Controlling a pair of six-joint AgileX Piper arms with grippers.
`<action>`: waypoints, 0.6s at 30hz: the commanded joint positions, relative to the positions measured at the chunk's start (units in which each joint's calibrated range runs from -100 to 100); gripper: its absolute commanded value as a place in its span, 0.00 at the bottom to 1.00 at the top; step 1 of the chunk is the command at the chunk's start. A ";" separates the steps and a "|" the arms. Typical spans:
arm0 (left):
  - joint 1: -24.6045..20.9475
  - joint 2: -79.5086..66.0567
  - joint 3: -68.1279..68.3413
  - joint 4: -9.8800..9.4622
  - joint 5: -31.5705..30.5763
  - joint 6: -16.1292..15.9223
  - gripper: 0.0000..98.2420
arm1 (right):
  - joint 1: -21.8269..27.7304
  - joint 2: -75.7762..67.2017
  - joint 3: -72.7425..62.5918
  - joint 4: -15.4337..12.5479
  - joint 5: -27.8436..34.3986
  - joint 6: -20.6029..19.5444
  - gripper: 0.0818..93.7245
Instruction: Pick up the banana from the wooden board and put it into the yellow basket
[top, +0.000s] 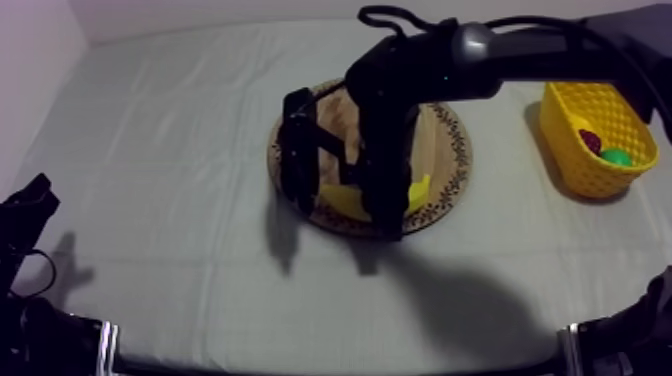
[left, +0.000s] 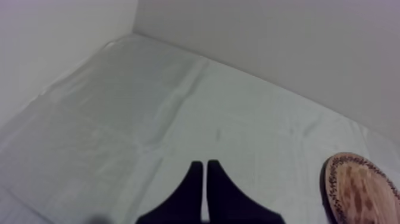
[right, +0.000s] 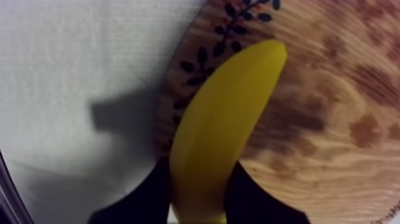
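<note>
The yellow banana (top: 338, 201) lies at the front rim of the round wooden board (top: 452, 140). My right arm reaches in from the upper right and stands over it. The right gripper (top: 380, 212) points down at the banana. In the right wrist view the banana (right: 226, 125) runs between the two black fingers (right: 156, 187), with the right gripper (right: 199, 173) shut on it over the board's patterned rim (right: 196, 65). I cannot tell whether the banana is off the wood. My left gripper (top: 30, 200) rests at the table's left, fingers together (left: 205, 168).
The yellow basket (top: 560, 120) stands at the table's right, apart from the board, holding a small red fruit (top: 590, 140) and a green fruit (top: 617, 157). In the left wrist view the board's edge (left: 360, 190) shows beyond bare cloth (left: 149, 107).
</note>
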 joint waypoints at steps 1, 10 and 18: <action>-0.02 0.02 -0.02 -0.01 -0.01 0.01 0.00 | 0.12 -1.67 0.26 0.38 0.49 0.21 0.14; -0.02 0.02 -0.02 -0.01 -0.01 0.01 0.00 | 1.57 -11.43 -2.04 1.67 5.28 1.29 0.15; -0.02 0.02 -0.02 -0.01 -0.01 0.01 0.00 | 2.69 -19.62 -9.17 1.41 14.50 3.11 0.14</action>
